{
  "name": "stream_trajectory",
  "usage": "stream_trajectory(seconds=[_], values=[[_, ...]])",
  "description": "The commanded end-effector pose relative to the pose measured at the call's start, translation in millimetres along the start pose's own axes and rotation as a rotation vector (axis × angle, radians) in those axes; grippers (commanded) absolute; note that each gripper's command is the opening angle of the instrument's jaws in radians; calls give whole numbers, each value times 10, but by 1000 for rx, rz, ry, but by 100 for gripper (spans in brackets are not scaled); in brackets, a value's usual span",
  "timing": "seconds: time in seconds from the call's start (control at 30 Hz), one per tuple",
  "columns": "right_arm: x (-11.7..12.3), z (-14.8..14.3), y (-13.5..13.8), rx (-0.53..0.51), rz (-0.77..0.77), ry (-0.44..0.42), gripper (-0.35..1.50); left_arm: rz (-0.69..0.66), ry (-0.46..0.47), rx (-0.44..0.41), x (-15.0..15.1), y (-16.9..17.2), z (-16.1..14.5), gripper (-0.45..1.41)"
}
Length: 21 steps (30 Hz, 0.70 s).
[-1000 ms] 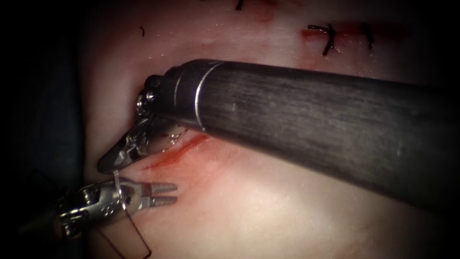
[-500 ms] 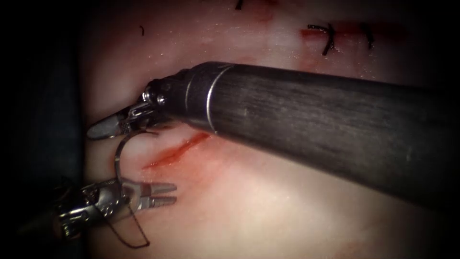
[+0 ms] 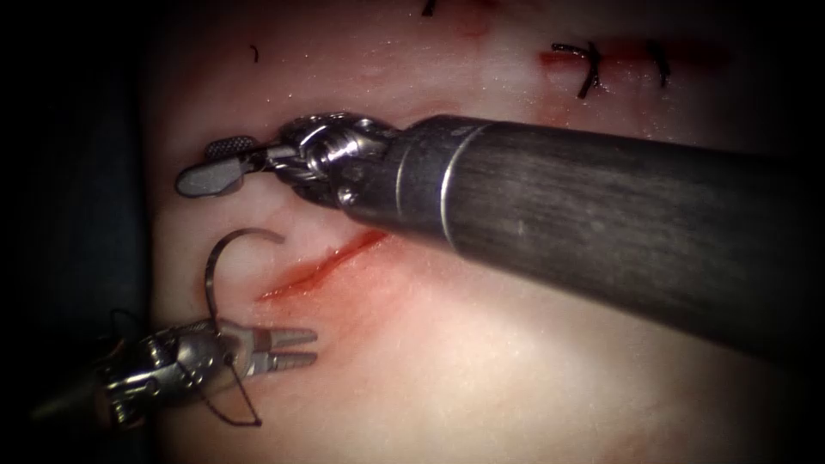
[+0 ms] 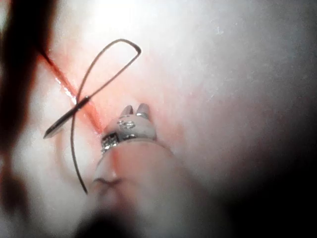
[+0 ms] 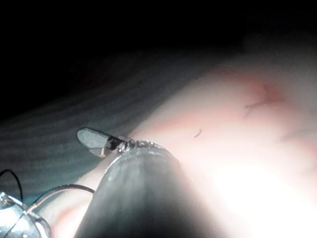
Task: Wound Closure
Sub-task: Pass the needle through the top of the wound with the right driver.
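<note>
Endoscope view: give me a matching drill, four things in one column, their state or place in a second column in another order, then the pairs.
Things:
1. left tool
2. right tool
3. needle
4. cut

States or places:
A. open, holds nothing
B. red slit, not stitched, right of the needle
C. slightly open, the needle lying across it, not between its jaws
D. out of the tissue, arcing up from the left tool, tip free

Pairs: 1-C, 2-A, 3-D, 4-B

R end effector (image 3: 209,165) off needle (image 3: 225,258)
</note>
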<state>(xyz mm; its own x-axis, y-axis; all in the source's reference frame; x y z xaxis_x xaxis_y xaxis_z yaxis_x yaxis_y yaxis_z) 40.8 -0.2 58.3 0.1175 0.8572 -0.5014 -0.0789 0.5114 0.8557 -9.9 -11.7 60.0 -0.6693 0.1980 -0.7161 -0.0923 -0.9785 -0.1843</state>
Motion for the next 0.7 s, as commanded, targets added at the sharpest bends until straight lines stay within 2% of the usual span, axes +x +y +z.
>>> stream_trajectory(seconds=[0.03,0.2,0.27,0.37,0.4,0.43,0.47,0.5,0.67,0.7], values=[[-3,3,11,3,-81,-6,-35,2,1,1,0,-3,8,1],[-8,-9,19,33,-272,-23,-35,2,1,1,0,-3,8,1],[-6,-10,22,36,-289,-21,-35,2,1,1,0,-3,8,1],[-5,-8,24,95,-402,-47,-35,2,1,1,0,-3,8,1],[-5,-8,22,106,-445,-72,-6,2,2,1,0,-2,8,1],[-6,-6,20,100,-458,-119,61,2,2,1,0,-2,7,1],[-6,-4,19,94,-463,-136,91,2,2,1,0,-2,7,1],[-6,-3,18,94,-469,-135,113,3,2,0,0,-2,7,1],[-9,-2,7,158,-539,-168,120,3,2,0,-1,-2,7,1],[-11,-1,3,194,-590,-208,121,4,2,0,-2,-2,6,1]])
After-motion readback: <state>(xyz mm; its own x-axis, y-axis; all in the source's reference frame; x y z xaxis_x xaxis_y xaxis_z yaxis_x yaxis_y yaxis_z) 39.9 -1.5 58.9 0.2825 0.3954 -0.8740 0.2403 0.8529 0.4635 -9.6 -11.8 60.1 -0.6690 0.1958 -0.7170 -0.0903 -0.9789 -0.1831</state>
